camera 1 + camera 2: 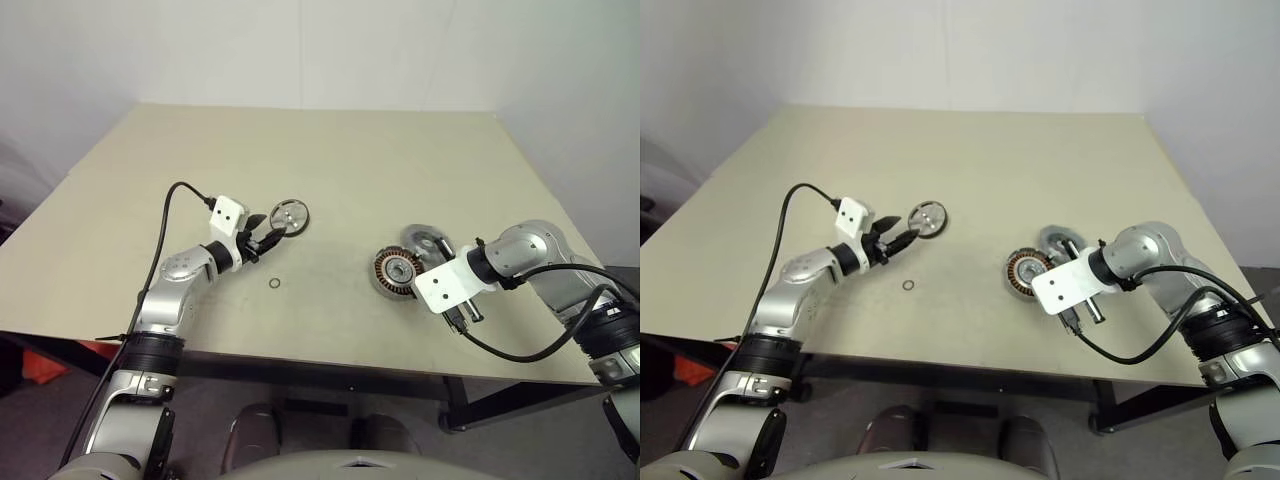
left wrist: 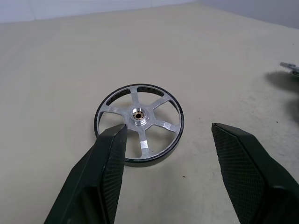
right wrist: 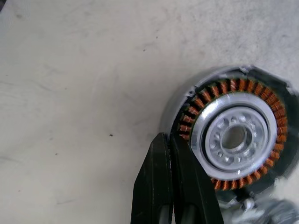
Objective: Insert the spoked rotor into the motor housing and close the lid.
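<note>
Housing (image 3: 233, 140) is sitting on the table (image 1: 330, 160) front-right: round disc, dark rim, ring of copper windings around a silvery bearing w/ centre hole. My right gripper (image 3: 172, 154) is pointing down at its rim, fingers pressed together, holding nothing, tips right beside the windings. Lid (image 1: 425, 241), a silvery disc, is lying just behind the housing, touching it. Rotor (image 2: 139, 123) is lying flat over on the left: dark rim, six silver spokes, small hub. My left gripper (image 2: 168, 140) is hovering at it, fingers spread, rotor near one finger, not gripped. Small ring (image 1: 275, 284) is lying in front of the rotor. Count: one housing, one rotor, one lid, one ring.
</note>
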You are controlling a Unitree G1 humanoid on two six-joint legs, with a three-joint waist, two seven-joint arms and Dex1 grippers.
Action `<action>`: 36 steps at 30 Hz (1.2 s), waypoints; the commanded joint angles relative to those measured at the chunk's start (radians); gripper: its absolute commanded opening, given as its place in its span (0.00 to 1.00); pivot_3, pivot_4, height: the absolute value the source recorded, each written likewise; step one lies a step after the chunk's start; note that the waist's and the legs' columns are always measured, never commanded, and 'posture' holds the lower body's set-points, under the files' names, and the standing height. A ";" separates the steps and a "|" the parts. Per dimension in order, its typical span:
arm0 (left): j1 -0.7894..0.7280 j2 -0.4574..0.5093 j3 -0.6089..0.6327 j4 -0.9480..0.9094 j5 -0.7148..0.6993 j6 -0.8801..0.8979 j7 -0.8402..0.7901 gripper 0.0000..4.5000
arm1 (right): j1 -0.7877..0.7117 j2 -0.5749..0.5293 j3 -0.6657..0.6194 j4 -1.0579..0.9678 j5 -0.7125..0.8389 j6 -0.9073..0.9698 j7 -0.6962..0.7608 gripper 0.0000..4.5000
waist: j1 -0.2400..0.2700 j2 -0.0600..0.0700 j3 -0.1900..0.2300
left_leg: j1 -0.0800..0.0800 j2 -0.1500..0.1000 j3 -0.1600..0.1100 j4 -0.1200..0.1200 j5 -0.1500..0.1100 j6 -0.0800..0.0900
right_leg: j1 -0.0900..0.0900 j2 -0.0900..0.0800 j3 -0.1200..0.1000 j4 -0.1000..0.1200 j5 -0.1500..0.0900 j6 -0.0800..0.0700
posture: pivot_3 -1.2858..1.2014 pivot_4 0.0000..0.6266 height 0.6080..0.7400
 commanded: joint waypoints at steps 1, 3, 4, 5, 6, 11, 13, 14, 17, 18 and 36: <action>-0.016 0.005 0.017 -0.029 -0.003 -0.020 0.003 0.68 | -0.037 0.007 -0.005 0.013 -0.002 -0.013 -0.013 0.00 | 0.000 0.000 0.000 | 0.000 0.000 0.000 0.000 0.000 0.000 | 0.000 0.000 0.000 0.000 0.000 0.000 | 0.52 0.00 1.00; -0.014 0.005 0.018 -0.030 -0.003 -0.020 0.005 0.68 | -0.048 0.015 -0.003 0.026 -0.007 -0.016 -0.018 0.00 | -0.001 0.000 0.000 | 0.000 0.000 0.000 0.000 0.000 0.000 | 0.000 0.000 0.000 0.000 0.000 0.000 | 0.52 0.00 1.00; -0.014 0.005 0.018 -0.031 -0.003 -0.021 0.006 0.68 | -0.053 0.018 -0.002 0.030 -0.008 -0.016 -0.020 0.00 | 0.000 0.000 0.000 | 0.000 0.000 0.000 0.000 0.000 0.000 | 0.000 0.000 0.000 0.000 0.000 0.000 | 0.52 0.00 1.00; -0.013 0.005 0.018 -0.031 -0.003 -0.021 0.006 0.68 | -0.056 0.020 -0.001 0.033 -0.009 -0.017 -0.020 0.00 | -0.001 0.000 0.000 | 0.000 0.000 0.000 0.000 0.000 0.000 | 0.000 0.000 0.000 0.000 0.000 0.000 | 0.52 0.00 1.00; -0.013 0.005 0.019 -0.031 -0.003 -0.021 0.007 0.68 | -0.060 0.025 -0.002 0.035 -0.010 -0.016 -0.025 0.00 | -0.001 0.000 0.000 | 0.000 0.000 0.000 0.000 0.000 0.000 | 0.000 0.000 0.000 0.001 0.000 0.000 | 0.52 0.00 1.00; -0.013 0.003 0.019 -0.030 -0.002 -0.024 0.012 0.68 | -0.097 0.057 -0.002 0.062 -0.025 -0.013 -0.048 0.00 | -0.005 0.000 0.000 | 0.002 0.000 0.000 0.000 0.001 -0.001 | 0.001 0.000 0.000 0.001 0.000 -0.001 | 0.52 0.00 1.00; -0.013 0.002 0.020 -0.030 -0.003 -0.024 0.015 0.68 | -0.122 0.081 0.001 0.078 -0.035 -0.011 -0.060 0.00 | -0.009 0.000 0.000 | 0.002 0.000 0.000 0.000 0.001 -0.002 | 0.000 0.000 0.000 0.002 0.001 -0.001 | 0.52 0.00 1.00; -0.012 0.001 0.020 -0.030 -0.003 -0.025 0.016 0.68 | -0.128 0.087 0.001 0.083 -0.038 -0.011 -0.062 0.00 | -0.011 0.000 0.000 | 0.002 0.001 0.000 0.000 0.002 -0.002 | 0.000 0.000 0.000 0.002 0.001 -0.001 | 0.52 0.00 1.00; -0.011 0.000 0.019 -0.031 -0.002 -0.026 0.020 0.68 | -0.157 0.124 0.012 0.102 -0.051 -0.009 -0.073 0.00 | -0.011 0.000 0.000 | 0.001 0.000 0.000 0.000 0.002 -0.002 | -0.001 0.000 0.000 0.002 0.001 -0.002 | 0.52 0.00 1.00; -0.010 0.000 0.020 -0.033 -0.003 -0.025 0.022 0.68 | -0.166 0.135 0.016 0.109 -0.054 -0.009 -0.078 0.00 | -0.012 0.000 0.000 | 0.001 0.000 0.000 0.000 0.002 -0.002 | -0.001 0.000 0.000 0.002 0.001 -0.002 | 0.52 0.00 1.00; 0.002 0.006 0.023 -0.048 -0.004 -0.017 0.029 0.68 | -0.196 0.271 0.065 0.065 -0.048 0.020 -0.093 0.00 | -0.018 0.000 0.000 | -0.006 0.001 0.000 0.000 0.004 0.002 | -0.007 0.000 -0.001 0.002 0.001 -0.002 | 0.52 0.00 1.00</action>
